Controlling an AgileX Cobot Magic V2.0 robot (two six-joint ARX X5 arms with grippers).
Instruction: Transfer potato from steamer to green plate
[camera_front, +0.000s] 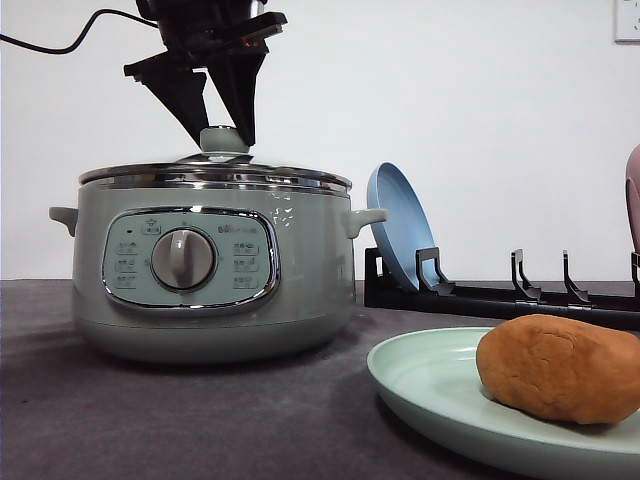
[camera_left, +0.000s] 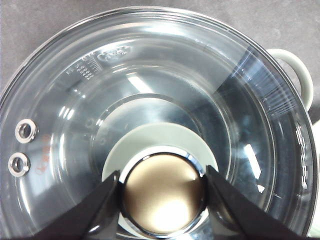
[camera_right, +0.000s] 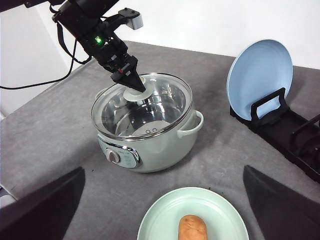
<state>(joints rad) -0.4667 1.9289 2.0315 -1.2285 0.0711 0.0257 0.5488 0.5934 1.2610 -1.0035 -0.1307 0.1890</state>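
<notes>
The potato (camera_front: 560, 365) (camera_right: 192, 227) lies on the green plate (camera_front: 430, 385) (camera_right: 160, 220) at the front right of the table. The steamer (camera_front: 200, 300) (camera_right: 150, 145) stands to the left with its glass lid (camera_left: 150, 65) seated on it. My left gripper (camera_front: 222, 135) (camera_left: 162, 185) (camera_right: 132, 82) reaches down from above, its fingers (camera_left: 100, 210) pressed against both sides of the lid's knob (camera_left: 162, 192) (camera_front: 224, 142). My right gripper (camera_right: 164, 169) hangs high over the table between steamer and plate, wide open with nothing in it.
A blue plate (camera_front: 395, 220) (camera_right: 260, 77) stands upright in a black dish rack (camera_front: 520, 300) (camera_right: 295, 135) behind the green plate. A pinkish object (camera_front: 633, 190) shows at the right edge. Grey cloth covers the table (camera_right: 65, 130).
</notes>
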